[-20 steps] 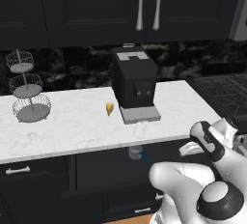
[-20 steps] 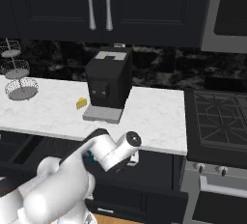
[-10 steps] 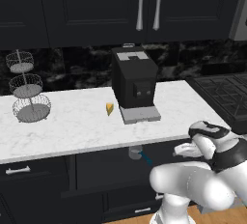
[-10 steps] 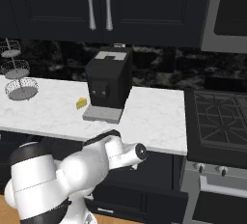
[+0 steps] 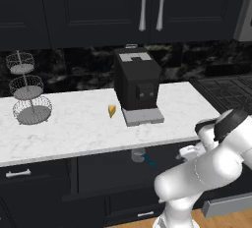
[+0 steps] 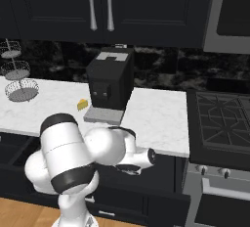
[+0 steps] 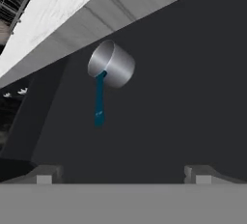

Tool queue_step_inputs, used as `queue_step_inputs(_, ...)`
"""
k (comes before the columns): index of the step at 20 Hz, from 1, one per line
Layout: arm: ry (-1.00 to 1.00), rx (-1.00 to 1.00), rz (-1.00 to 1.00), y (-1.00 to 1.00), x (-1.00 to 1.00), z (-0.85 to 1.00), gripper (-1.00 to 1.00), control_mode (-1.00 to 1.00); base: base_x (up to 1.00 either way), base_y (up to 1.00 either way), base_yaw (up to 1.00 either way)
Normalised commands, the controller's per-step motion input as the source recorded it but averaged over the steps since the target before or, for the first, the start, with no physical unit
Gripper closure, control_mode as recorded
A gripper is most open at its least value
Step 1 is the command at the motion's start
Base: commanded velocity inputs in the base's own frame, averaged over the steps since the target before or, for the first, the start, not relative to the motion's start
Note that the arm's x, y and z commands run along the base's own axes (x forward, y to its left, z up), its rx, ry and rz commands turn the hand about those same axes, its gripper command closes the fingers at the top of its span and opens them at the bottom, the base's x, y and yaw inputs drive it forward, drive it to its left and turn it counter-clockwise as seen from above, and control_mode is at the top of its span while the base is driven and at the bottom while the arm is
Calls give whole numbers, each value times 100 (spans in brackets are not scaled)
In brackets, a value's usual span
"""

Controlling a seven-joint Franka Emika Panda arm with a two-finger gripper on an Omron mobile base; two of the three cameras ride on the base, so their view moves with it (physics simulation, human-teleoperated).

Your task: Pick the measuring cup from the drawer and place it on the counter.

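- You have the small grey metal measuring cup (image 7: 112, 65) in the upper middle of the hand view, lying in the wide black drawer (image 7: 193, 97) with the smooth dark floor, just under the counter's edge.
- Its thin, straight teal handle (image 7: 99, 100) runs from the cup's rim down toward the bottom of that frame, so the long axis is near vertical there, leaning slightly left. The cup's body points up and right.
- The cup is a plain cylinder with a brushed, shiny wall; the handle is flat and matte.
- In the left base view the same cup (image 5: 139, 155) sits at lower centre, below the long white marble counter (image 5: 74, 128), handle angled toward lower right.
- Your two-finger gripper (image 7: 120, 172) is spread wide, its small light grey tips at the bottom left and bottom right of the hand view, holding nothing and well apart from the cup.
- On the faintly grey-veined slab stand a boxy black coffee machine (image 5: 137, 85), a yellow cheese wedge (image 5: 112, 110) just beside it, and a tiered wire basket stand (image 5: 28, 90) at far left.
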Motion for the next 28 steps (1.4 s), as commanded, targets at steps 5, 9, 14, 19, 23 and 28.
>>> queue_step_inputs(5,14,2,0,37,13,-2,-100,-100,0,0,0)
queue_step_inputs(9,0,0,0,50,0,-16,-100,-100,0,0,0)
queue_step_inputs(14,-7,0,-3,31,6,-16,-100,-100,0,0,0)
queue_step_inputs(19,-2,0,-9,28,25,-1,-100,-100,0,0,0)
queue_step_inputs(23,0,0,-5,19,30,-7,-100,-100,0,0,0)
queue_step_inputs(28,0,0,-2,17,4,-24,-100,-100,0,0,0)
